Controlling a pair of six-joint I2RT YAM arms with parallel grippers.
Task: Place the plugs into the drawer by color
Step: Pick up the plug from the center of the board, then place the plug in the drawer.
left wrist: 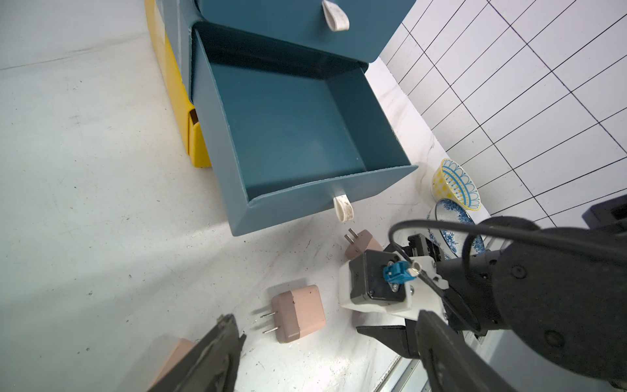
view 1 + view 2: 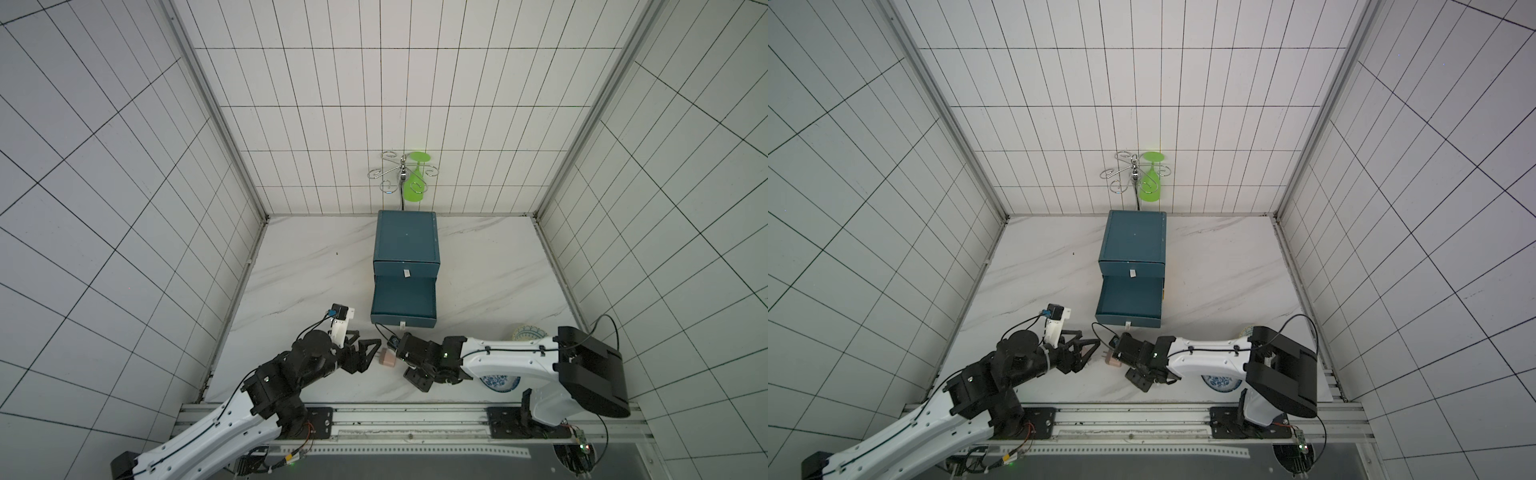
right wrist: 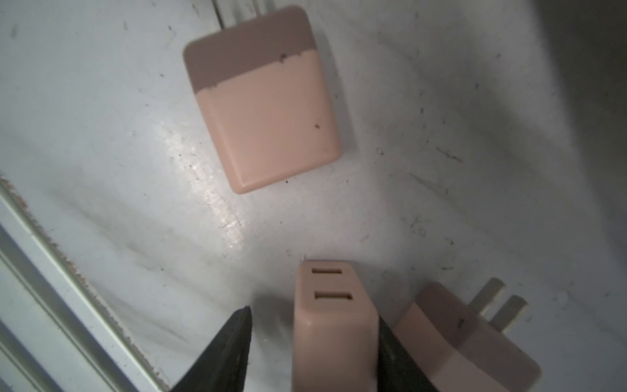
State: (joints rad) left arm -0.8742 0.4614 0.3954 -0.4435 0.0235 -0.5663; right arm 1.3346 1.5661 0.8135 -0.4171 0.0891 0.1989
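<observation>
The dark teal drawer chest [image 2: 405,245] stands at the back of the marble table, its middle drawer [image 1: 288,135] pulled out and empty. Four peach-pink plugs lie in front of it. One plug [image 3: 334,322] sits between the jaws of my right gripper [image 3: 312,315]. One finger touches its side and a gap shows at the other finger. A second plug [image 3: 264,101] lies just ahead and a third [image 3: 458,339] lies beside it. My left gripper [image 1: 332,339] is open and empty, close to a plug [image 1: 298,314], which both top views [image 2: 387,358] also show.
A yellow-and-blue patterned bowl [image 1: 454,185] and a blue-patterned bowl [image 1: 451,217] sit near the right wall, partly under my right arm. The yellow lowest tier [image 1: 176,85] stays closed. A green glass [image 2: 415,183] hangs on a wire rack behind the chest. The metal rail [image 2: 374,419] borders the table's front.
</observation>
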